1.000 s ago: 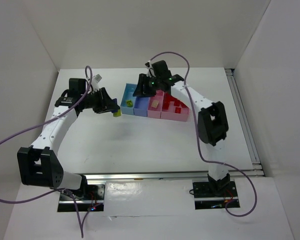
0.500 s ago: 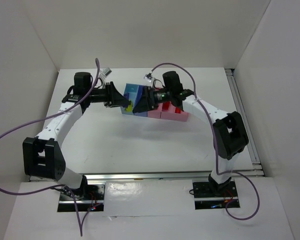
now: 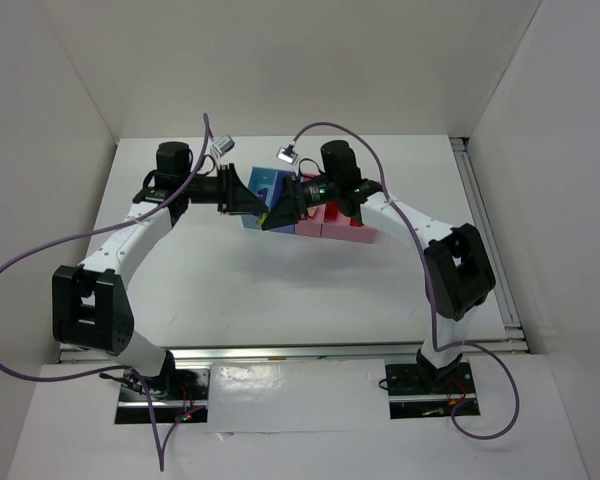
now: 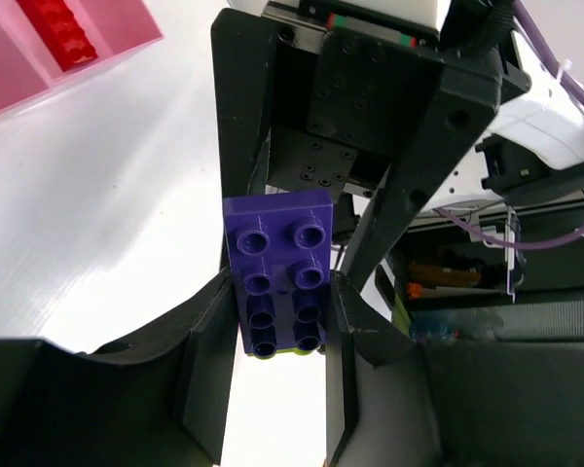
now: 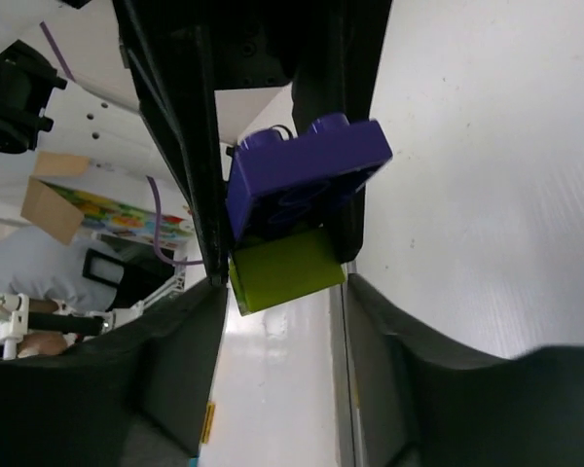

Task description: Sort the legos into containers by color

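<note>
A purple-blue lego (image 4: 277, 268) with a yellow-green lego (image 5: 284, 269) stuck under it hangs in the air between my two grippers. My left gripper (image 4: 280, 292) is shut on the purple-blue lego's near end. My right gripper (image 5: 284, 292) faces it tip to tip, fingers around the yellow-green lego but not yet shut on it. In the top view the left gripper (image 3: 252, 207) and right gripper (image 3: 276, 212) meet above the front of the bins (image 3: 263, 183), and the yellow-green lego shows between them. The pink bin (image 4: 127, 24) holds red legos (image 4: 63, 34).
The bin row (image 3: 330, 228) stands mid-table behind the grippers, with red legos (image 3: 352, 213) in the right pink bins. Cables loop above both arms. A metal rail (image 3: 485, 230) runs along the table's right edge.
My left gripper has swung right and up with the legos. My right gripper has left the bins and turned left to meet it, closing in around the legos.
</note>
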Controlling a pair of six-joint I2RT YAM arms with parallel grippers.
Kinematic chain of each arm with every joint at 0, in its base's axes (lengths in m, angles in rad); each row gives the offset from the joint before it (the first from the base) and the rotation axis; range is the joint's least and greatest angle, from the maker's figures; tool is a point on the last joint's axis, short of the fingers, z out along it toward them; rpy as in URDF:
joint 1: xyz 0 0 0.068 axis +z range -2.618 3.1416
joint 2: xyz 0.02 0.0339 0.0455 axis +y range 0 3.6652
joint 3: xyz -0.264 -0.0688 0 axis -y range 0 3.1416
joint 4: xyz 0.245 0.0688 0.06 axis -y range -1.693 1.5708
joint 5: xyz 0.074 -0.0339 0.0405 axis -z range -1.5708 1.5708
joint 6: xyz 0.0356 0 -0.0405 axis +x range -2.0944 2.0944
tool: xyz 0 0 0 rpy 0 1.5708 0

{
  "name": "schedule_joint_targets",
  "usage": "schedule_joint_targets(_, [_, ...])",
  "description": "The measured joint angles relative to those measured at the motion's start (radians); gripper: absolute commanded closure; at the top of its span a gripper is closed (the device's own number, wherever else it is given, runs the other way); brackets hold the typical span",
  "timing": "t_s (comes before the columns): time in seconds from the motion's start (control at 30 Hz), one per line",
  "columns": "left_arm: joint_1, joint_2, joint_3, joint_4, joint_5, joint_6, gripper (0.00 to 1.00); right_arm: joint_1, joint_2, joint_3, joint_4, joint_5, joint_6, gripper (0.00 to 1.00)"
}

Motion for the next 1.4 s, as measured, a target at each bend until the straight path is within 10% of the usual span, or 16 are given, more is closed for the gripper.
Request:
schedule_joint_targets(0.27, [-0.013,0.001,0.000,0.041,0.047,-0.013,1.00,0.000,0.000,0.000,0.092,-0.035,0.060,0.45])
schedule_joint_targets(0.43, [-0.009,0.005,0.000,0.060,0.065,-0.029,1.00,-0.005,0.000,-0.015,0.134,-0.054,0.101,0.86])
schedule_joint_targets(0.6, [-0.010,0.009,0.000,0.059,0.055,-0.029,1.00,-0.006,0.000,-0.029,0.125,-0.031,0.096,0.97])
schedule_joint_targets(1.4, [0.012,0.024,0.070,-0.167,-0.444,-0.007,1.00,-0.011,-0.005,-0.060,-0.184,0.691,0.008,1.00])
